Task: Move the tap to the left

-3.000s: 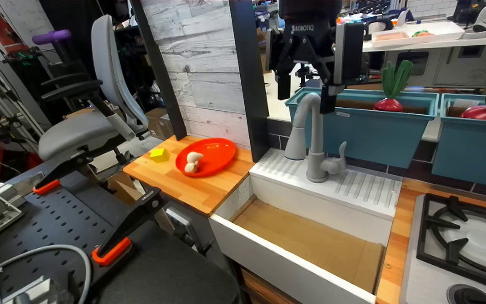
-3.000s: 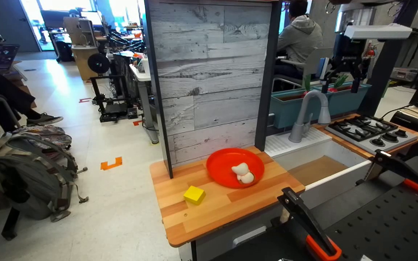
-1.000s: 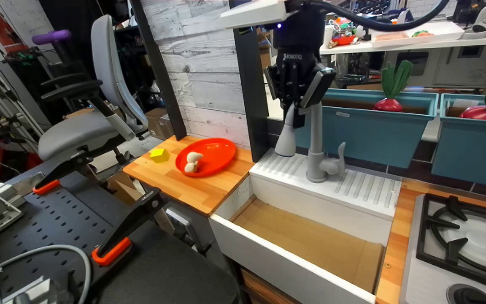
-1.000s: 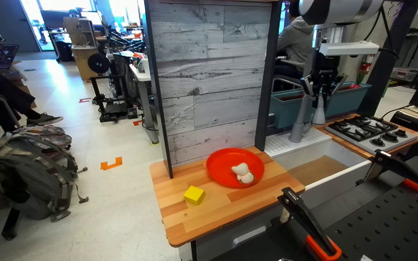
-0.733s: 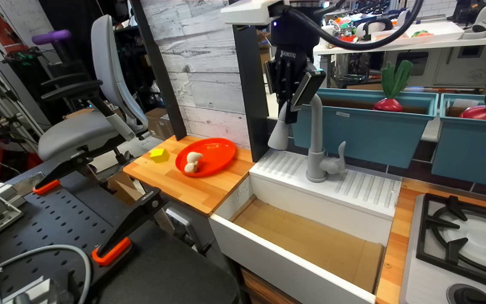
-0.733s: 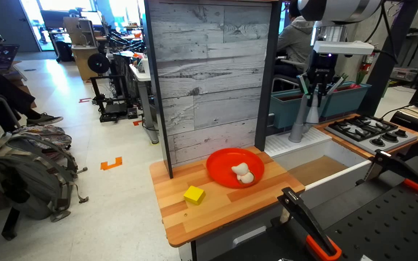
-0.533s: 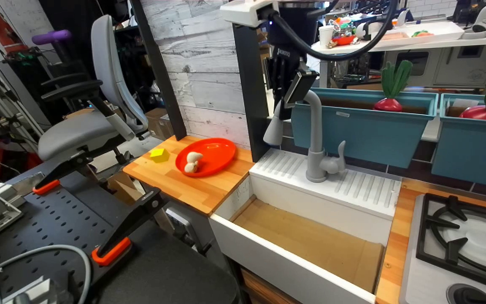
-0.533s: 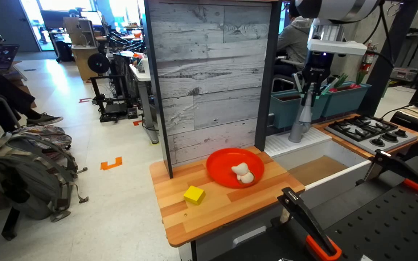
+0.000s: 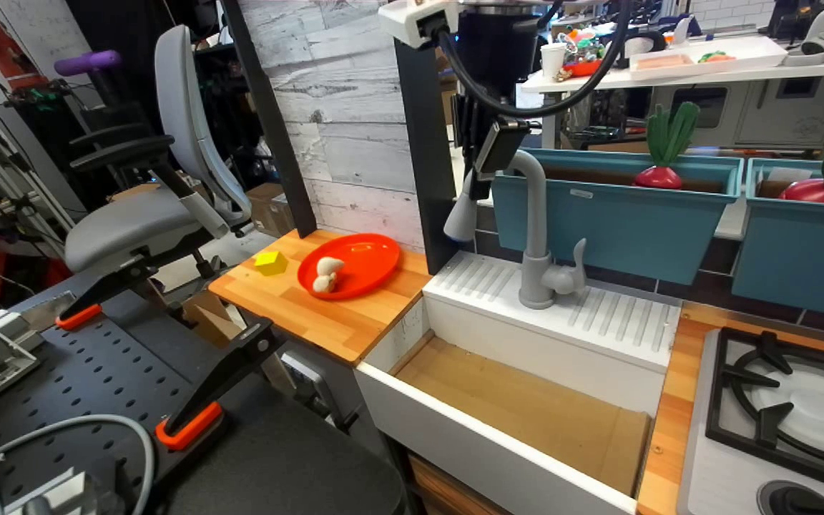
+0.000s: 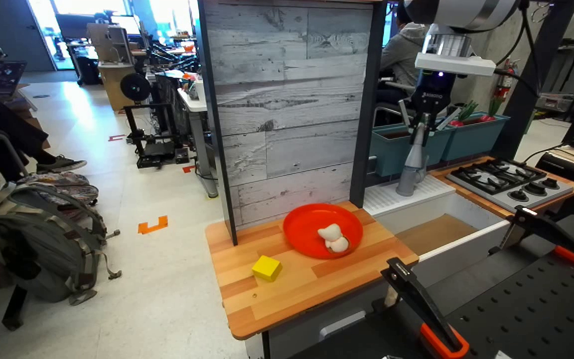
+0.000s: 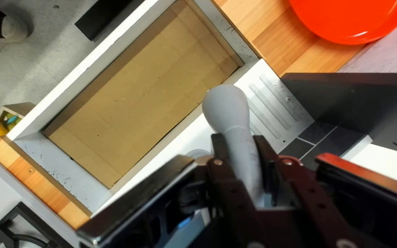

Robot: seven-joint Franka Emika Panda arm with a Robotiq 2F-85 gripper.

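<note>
One yellow block (image 9: 270, 263) lies leftmost on the table (image 9: 344, 330) in an exterior view, with a red plate (image 9: 373, 257) near it. Next comes a dark post (image 9: 426, 157); too wide a swing could knock the tap (image 9: 536, 214) or the end effector (image 11: 241, 144) into it, though the gap is hard to judge. Right of the post, the end effector pinches the tap by its spout (image 9: 460, 218), one finger (image 11: 219, 146) to each side. The spout hangs left of the tap's base (image 9: 537, 287), so the turn looks well along. That round spout may slip free if the pull runs straight rather than along the arc, and lifting might work the base loose from its white ledge (image 9: 483, 293). Further right are the handle (image 9: 566, 280) and a blue planter (image 9: 619, 225), which a careless retreat could clip.
</note>
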